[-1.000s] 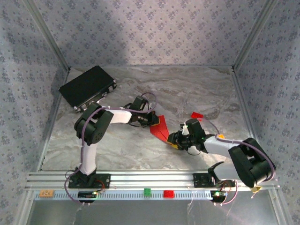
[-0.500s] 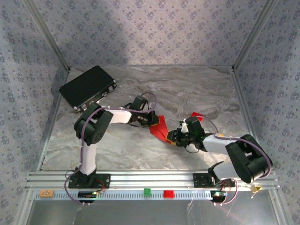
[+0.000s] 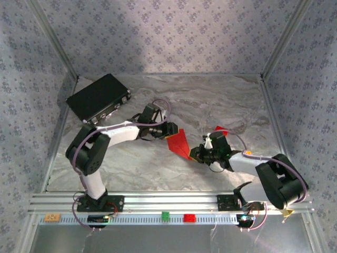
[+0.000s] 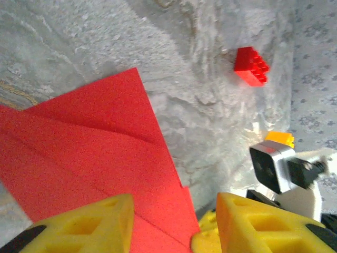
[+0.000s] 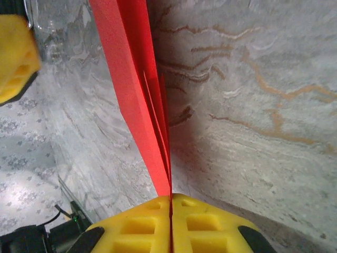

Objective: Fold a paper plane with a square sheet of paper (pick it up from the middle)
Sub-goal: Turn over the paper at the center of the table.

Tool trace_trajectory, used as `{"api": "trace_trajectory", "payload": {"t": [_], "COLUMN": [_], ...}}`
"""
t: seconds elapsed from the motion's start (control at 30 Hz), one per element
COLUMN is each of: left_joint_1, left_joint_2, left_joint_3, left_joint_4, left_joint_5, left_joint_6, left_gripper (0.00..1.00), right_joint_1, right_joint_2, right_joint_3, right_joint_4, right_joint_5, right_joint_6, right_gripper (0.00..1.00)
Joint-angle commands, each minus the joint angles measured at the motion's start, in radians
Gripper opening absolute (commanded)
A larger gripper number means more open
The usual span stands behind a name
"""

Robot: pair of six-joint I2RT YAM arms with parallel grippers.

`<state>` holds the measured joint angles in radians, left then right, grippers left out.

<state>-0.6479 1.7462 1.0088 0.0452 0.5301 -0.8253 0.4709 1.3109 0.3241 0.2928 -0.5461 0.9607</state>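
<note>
No text, number, brand or sign can be read in any view. The red paper (image 4: 79, 147) is plain on every visible face. The walls (image 3: 168, 31) carry a small repeating floral print.

Marbled grey table (image 3: 210, 100), a black box, and a few stray building blocks inside patterned walls (image 3: 168, 37).

The flat black box (image 3: 99, 97) lies tilted in the far left corner, close to the left wall. A small studded red block (image 3: 221, 129) (image 4: 251, 66) sits alone on the right half of the marbled surface, well apart from the box. Along the near edge runs a ribbed aluminium rail (image 3: 168, 202). On the strip in front of the rail lie a green block (image 3: 165, 215), with a red brick (image 3: 189, 217) just beside it, and a tan block (image 3: 51, 216) far off at the left end. The pale walls carry a repeating flower print.
</note>
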Motion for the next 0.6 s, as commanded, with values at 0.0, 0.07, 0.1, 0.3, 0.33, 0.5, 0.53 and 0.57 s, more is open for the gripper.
{"api": "trace_trajectory", "payload": {"t": [0.0, 0.07, 0.1, 0.3, 0.33, 0.5, 0.53, 0.57], "left_joint_1": [0.002, 0.001, 0.000, -0.003, -0.002, 0.005, 0.005, 0.005], "left_joint_2": [-0.086, -0.132, -0.158, -0.276, -0.286, -0.296, -0.296, -0.298], "left_joint_3": [-0.066, -0.104, -0.121, -0.170, -0.169, -0.167, -0.165, -0.165], "left_joint_4": [-0.017, -0.004, -0.006, -0.109, -0.134, -0.154, -0.158, -0.160], "left_joint_5": [-0.028, -0.024, -0.019, -0.020, -0.026, -0.021, -0.021, -0.021], "left_joint_6": [0.020, 0.011, 0.009, 0.036, 0.047, 0.056, 0.057, 0.060], "left_gripper": [0.46, 0.46, 0.46, 0.49, 0.49, 0.50, 0.50, 0.50], "right_joint_1": [0.005, 0.014, 0.022, 0.065, 0.070, 0.070, 0.070, 0.071], "right_joint_2": [-0.047, -0.081, -0.105, -0.269, -0.297, -0.421, -0.437, -0.446], "right_joint_3": [0.020, 0.047, 0.065, 0.130, 0.137, 0.115, 0.106, 0.100], "right_joint_4": [-0.091, -0.162, -0.217, -0.433, -0.470, -0.541, -0.542, -0.536], "right_joint_5": [0.071, 0.099, 0.126, 0.242, 0.257, 0.303, 0.310, 0.314], "right_joint_6": [-0.014, -0.002, 0.004, 0.065, 0.066, 0.080, 0.089, 0.102], "right_gripper": [0.08, 0.08, 0.08, 0.07, 0.07, 0.07, 0.07, 0.07]}}
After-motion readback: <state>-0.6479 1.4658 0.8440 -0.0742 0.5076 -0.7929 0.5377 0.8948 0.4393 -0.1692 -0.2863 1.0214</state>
